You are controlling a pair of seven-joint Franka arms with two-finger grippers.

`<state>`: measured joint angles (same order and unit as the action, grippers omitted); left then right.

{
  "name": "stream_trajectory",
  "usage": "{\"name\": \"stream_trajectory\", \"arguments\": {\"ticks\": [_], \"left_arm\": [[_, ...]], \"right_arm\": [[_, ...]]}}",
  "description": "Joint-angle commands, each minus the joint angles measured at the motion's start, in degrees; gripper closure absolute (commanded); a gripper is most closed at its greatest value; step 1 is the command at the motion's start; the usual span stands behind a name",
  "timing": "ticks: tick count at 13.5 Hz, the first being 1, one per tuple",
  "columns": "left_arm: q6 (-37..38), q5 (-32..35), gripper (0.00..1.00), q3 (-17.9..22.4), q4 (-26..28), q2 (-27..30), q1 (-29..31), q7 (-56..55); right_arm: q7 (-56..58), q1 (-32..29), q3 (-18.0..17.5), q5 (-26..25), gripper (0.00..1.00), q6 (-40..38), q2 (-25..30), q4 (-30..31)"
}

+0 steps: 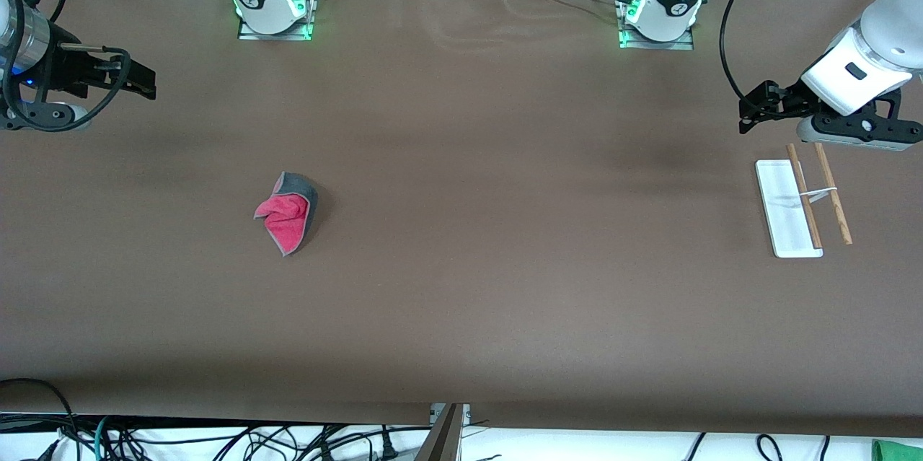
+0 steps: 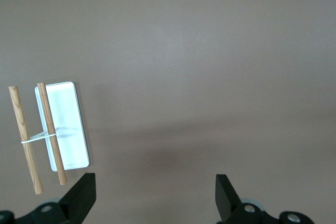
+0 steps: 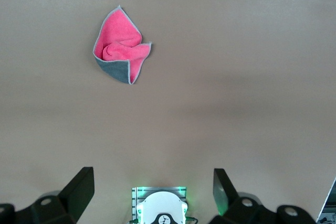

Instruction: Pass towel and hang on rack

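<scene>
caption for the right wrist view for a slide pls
Open right claw over bare brown table, the crumpled pink-red and dark grey cloth towel lying untouched ahead of it.

You have one towel [image 1: 287, 212], one rack [image 1: 787, 208] with two wooden rods [image 1: 804, 196], one desk [image 1: 461, 302], two grippers, left gripper [image 1: 750, 115] and right gripper [image 1: 144, 82].
</scene>
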<state>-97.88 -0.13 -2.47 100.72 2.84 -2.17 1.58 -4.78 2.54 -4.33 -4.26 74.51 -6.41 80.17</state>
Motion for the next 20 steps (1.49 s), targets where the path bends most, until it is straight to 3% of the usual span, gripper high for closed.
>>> {"name": "stream_trajectory", "arguments": {"ticks": [1,4,7,9,11,14,16,20], "left_arm": [[1.0,-0.1,0.00,-0.3,-1.0,0.0,0.3,-0.2],[1.0,-0.1,0.00,-0.1,-1.0,0.0,0.4,-0.2],[1.0,-0.1,0.00,-0.3,-1.0,0.0,0.3,-0.2],[0.8,0.0,0.00,-0.3,-1.1,-0.4,0.3,-0.2],[0.8,-0.1,0.00,-0.3,-1.1,-0.3,0.3,-0.2],[1.0,-0.1,0.00,-0.4,-1.1,-0.2,0.2,-0.2],[1.0,-0.1,0.00,-0.4,-1.2,-0.3,0.1,-0.2],[1.1,-0.2,0.00,0.0,-1.2,-0.3,0.4,0.1]], "right_arm": [[-0.7,0.0,-0.1,0.8,0.00,1.3,-0.1,-0.3],[-0.7,0.4,-0.5,2.8,0.00,3.0,-2.5,1.7],[-0.7,0.4,-2.3,3.1,0.00,8.4,-3.8,8.7],[0.3,0.8,-2.5,3.0,0.00,8.4,-8.2,7.9],[6.9,1.2,-3.0,2.9,0.00,11.1,-12.3,8.7],[25.7,1.9,-3.0,2.4,0.00,24.0,-14.0,17.3],[31.6,1.9,-3.0,2.2,0.00,32.5,-14.8,23.4],[47.1,2.2,-3.0,1.4,0.00,41.4,-17.2,27.9]]}}
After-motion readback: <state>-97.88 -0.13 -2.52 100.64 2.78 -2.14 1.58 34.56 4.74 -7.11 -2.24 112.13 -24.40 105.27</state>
